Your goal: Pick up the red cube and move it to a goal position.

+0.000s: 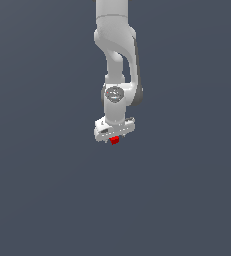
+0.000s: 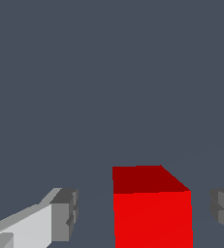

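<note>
Exterior view: white arm (image 1: 118, 55) hangs vertically; gripper (image 1: 114, 139) points down, its fingers too small to resolve, so opening unreadable here. Red cube (image 1: 115, 140) sits directly under the gripper body, at its 6 o'clock, partly hidden.

Wrist view: gripper (image 2: 145, 213) spread wide, fingertips (image 2: 65, 215) apart from the red cube (image 2: 152, 218) on both sides, no contact. Cube lies between them, nearer one pad; its lower part is cut off by the frame edge.
</note>
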Controlling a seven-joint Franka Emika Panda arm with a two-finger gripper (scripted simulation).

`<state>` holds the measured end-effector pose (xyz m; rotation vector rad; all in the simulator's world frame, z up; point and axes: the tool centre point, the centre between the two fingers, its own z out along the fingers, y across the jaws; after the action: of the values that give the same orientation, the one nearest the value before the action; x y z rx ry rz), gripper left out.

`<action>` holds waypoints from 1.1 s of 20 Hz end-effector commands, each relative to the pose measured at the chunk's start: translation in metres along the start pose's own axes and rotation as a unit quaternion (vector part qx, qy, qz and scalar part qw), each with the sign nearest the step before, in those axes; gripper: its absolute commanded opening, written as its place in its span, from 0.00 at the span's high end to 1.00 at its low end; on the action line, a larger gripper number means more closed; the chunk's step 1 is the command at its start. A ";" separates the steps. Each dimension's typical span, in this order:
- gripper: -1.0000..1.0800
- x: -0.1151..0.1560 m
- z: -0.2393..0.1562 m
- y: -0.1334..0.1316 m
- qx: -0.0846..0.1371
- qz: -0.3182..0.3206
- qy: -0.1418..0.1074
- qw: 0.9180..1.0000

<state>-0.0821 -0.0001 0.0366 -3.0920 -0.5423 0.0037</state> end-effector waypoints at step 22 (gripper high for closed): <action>1.00 -0.008 0.012 0.001 -0.001 -0.020 0.001 1.000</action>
<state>-0.0898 -0.0042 0.0222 -3.0823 -0.6037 0.0016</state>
